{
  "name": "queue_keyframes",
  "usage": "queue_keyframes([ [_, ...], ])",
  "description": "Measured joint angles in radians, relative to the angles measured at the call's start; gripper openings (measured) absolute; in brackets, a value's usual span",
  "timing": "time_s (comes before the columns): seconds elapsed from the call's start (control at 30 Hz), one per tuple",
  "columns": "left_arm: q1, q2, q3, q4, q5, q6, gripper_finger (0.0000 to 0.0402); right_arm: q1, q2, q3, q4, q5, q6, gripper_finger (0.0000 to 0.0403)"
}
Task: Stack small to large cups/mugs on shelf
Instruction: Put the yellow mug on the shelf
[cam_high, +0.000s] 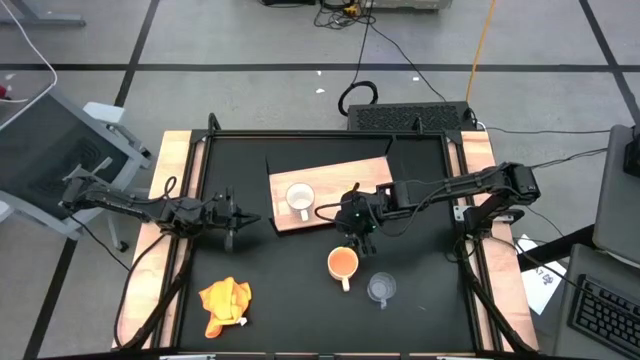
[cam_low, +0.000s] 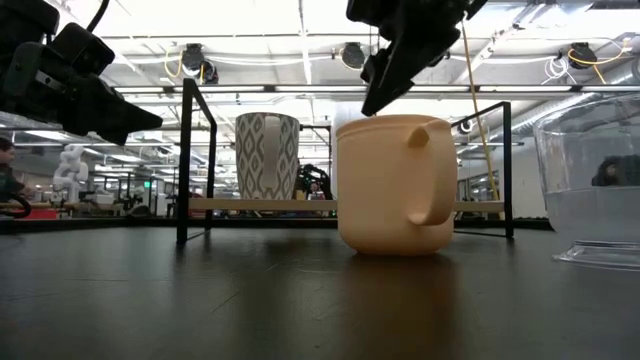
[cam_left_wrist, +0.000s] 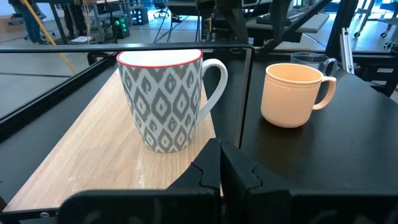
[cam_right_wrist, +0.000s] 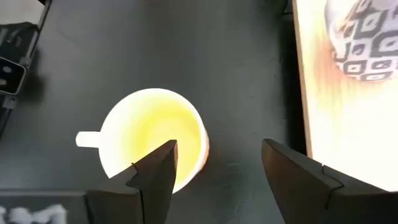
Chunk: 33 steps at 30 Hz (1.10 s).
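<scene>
Two arms over the black counter (cam_high: 300, 290), which sits inside a black tube frame with light wood strips down both sides; room behind is an open lab with grey tiled floor, taped lines, cables and ceiling lights. Shelf (cam_high: 335, 178) is the biggest task item: flat wood board lying toward the back of the counter, long axis running left-right and slightly skewed. White cup (cam_high: 299, 198) with grey diamond pattern and red rim stands upright on the shelf's left part, handle toward the counter's front. Yellow-orange cup (cam_high: 342, 264) stands upright on the counter just in front of the shelf, off the board, handle pointing to the front edge. Clear glass cup (cam_high: 380, 288) is upright just beside it, to the right and nearer the front. Orange-yellow cloth (cam_high: 224, 303) lies crumpled at front left, well apart from the cups. Right gripper (cam_high: 357, 232) hangs above the yellow-orange cup, fingers (cam_right_wrist: 155, 171) spread wide and grasping nothing, one finger over the cup's mouth in the wrist view, the other over bare counter toward the shelf edge. Left gripper (cam_high: 236, 220) waits left of the shelf, fingers (cam_left_wrist: 211, 171) clenched together and empty, aimed at the white cup.
</scene>
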Motion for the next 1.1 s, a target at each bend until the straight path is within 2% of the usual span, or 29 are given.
queue_keyframes([
  [0.3,0.0,0.0,0.0,0.001,0.0,-0.006,0.0001,0.026,0.069,0.0,-0.001,-0.006,0.009,0.0224],
  [1.1,0.0,0.0,0.0,0.0,0.005,-0.003,0.0001,0.071,0.132,0.0,0.05,-0.009,0.059,0.0224],
])
